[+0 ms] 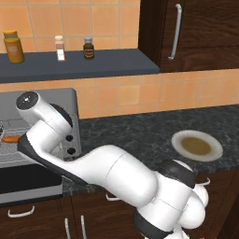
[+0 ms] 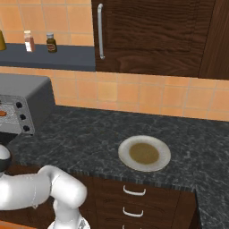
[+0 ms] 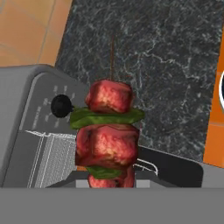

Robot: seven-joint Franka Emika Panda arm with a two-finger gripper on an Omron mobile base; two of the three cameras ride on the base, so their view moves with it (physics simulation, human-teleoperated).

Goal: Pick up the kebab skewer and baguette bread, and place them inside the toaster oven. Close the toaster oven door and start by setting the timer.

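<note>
Claw shut on kebab skewer (image 3: 109, 131), held over wire rack (image 3: 52, 159) of open toaster oven (image 1: 42, 100). Baguette bread (image 1: 10, 138) already on rack. Risk: skewer tip snagging between rack wires, or chunks knocking the knob (image 3: 61, 105) if lowered askew.

Setting: a domestic kitchen, rendered.
Worktop (image 2: 89, 138): dark speckled stone, over wooden drawers (image 2: 134, 201).
Wall: orange tiles (image 1: 121, 95), dark wood cabinet (image 2: 152, 36) at 12 o'clock.
Shelf (image 1: 79, 63): spice jars (image 1: 88, 48).
Appliance: toaster oven (image 1: 42, 121) at 9 o'clock.
Tableware: plate (image 2: 144, 153).
</note>
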